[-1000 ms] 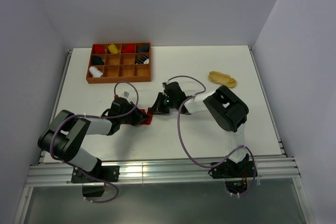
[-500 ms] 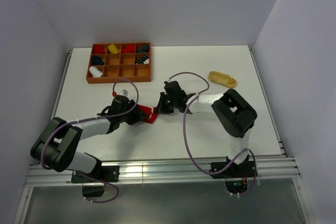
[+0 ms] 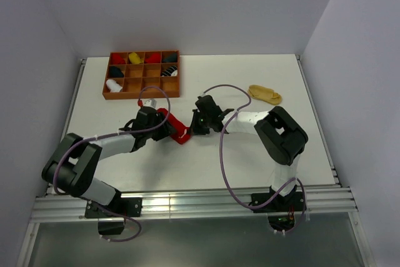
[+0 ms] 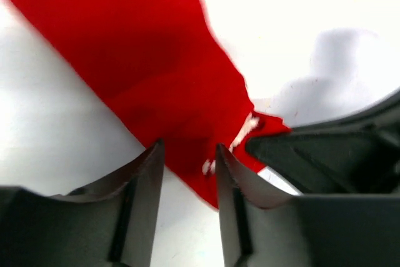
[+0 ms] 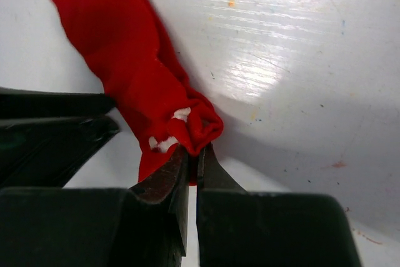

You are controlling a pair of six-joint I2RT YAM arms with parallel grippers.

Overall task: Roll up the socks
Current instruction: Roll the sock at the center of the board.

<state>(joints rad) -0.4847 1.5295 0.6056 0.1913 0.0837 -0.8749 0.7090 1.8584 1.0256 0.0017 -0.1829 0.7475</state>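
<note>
A red sock (image 3: 174,125) with white marks at one end lies stretched diagonally on the white table. In the right wrist view my right gripper (image 5: 194,149) is shut on the bunched, white-marked end of the red sock (image 5: 128,60). My left gripper (image 4: 187,154) is open, and its fingers (image 4: 142,182) straddle the edge of the red sock (image 4: 156,60) just beside the right gripper (image 4: 337,154). In the top view the left gripper (image 3: 165,130) and right gripper (image 3: 190,130) meet at the sock's lower end. A tan-yellow sock (image 3: 265,94) lies at the back right.
A brown wooden compartment tray (image 3: 142,95) stands at the back left with several rolled socks in its cells. The table's raised rail (image 3: 187,201) runs along the near edge, by the arm bases.
The left gripper has opened and let go of the red sock. The sock now lies stretched out longer toward the back left, and the left arm has shifted that way.
</note>
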